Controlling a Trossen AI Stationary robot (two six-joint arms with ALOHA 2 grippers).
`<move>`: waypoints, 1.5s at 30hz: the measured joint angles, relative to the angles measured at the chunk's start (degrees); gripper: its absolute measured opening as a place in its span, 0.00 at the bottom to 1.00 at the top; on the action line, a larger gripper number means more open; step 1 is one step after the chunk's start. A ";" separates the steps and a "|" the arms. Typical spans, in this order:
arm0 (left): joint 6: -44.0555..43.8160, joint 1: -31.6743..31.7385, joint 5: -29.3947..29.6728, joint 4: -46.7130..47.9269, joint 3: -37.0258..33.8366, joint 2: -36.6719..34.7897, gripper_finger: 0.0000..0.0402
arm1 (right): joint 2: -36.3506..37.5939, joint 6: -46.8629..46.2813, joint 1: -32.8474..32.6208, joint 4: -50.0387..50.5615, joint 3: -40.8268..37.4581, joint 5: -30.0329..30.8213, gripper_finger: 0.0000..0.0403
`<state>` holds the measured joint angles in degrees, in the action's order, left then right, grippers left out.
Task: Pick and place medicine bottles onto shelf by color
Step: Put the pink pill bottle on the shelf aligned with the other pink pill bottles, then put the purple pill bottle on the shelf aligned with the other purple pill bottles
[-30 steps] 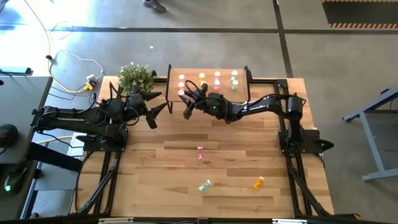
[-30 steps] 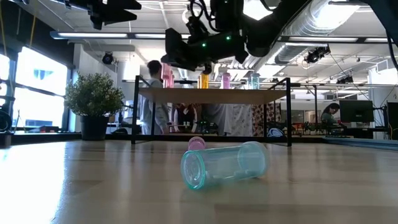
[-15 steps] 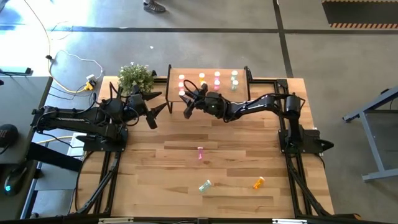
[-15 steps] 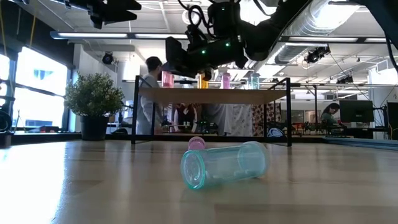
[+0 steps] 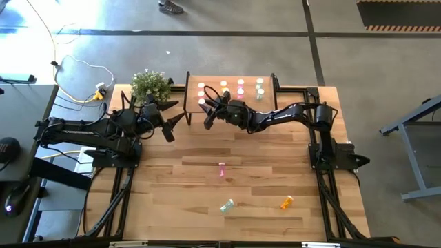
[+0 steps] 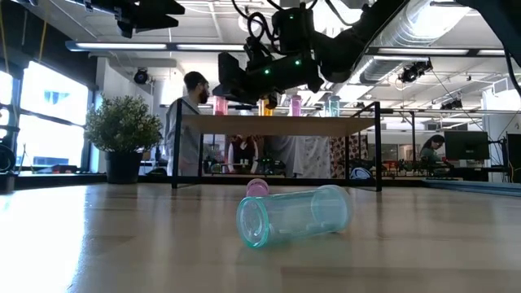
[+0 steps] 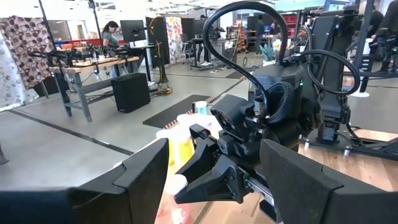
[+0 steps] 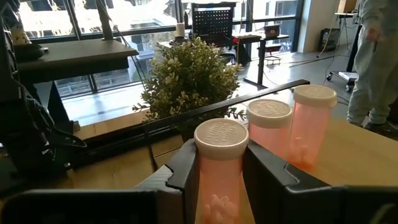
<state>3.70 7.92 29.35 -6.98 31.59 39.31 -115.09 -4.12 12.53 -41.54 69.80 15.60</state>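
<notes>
Held upright, cap up, over the shelf (image 5: pixel 265 95) at its left end: one pale red bottle (image 8: pixel 220 163), clamped between the narrowed right gripper (image 8: pixel 221 171) fingers. Beside it, two more pale red bottles (image 8: pixel 292 127) standing. Lying on the table (image 5: pixel 172 200): three bottles (image 5: pixel 227 205). Left gripper (image 5: pixel 176 122) spread wide, empty, left of the shelf.

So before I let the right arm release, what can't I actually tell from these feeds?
- Whether the pink bottle held in the right pincer touches the shelf: its base is cut off in the right wrist view, and the arm covers it from above.
- The fallen pink bottle: mostly hidden behind the green bottle in the low view.
</notes>
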 joint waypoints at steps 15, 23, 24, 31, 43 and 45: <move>0.03 0.04 0.03 0.04 0.00 0.00 0.60 | 0.00 0.02 0.77 0.09 0.00 -2.63 0.24; 0.03 0.04 0.03 0.04 0.00 0.00 0.60 | 0.00 -0.40 0.77 0.59 -0.02 -2.61 0.32; 0.03 0.04 0.03 0.04 0.00 0.00 0.60 | -0.02 -0.39 0.77 0.66 -0.07 -2.61 0.33; 0.03 0.04 0.01 0.04 0.00 0.00 0.60 | -0.02 -0.39 0.79 0.31 -0.09 -2.24 0.39; 0.02 0.04 0.01 0.09 0.00 -0.02 0.60 | 0.00 0.07 0.79 2.90 2.91 -2.11 0.39; 0.02 0.04 0.01 0.10 0.00 -0.02 0.60 | 0.00 0.11 0.79 6.96 4.64 -2.11 0.39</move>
<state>3.72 7.97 29.36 -6.89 31.59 39.29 -115.09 -4.01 13.32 -34.58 74.44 13.50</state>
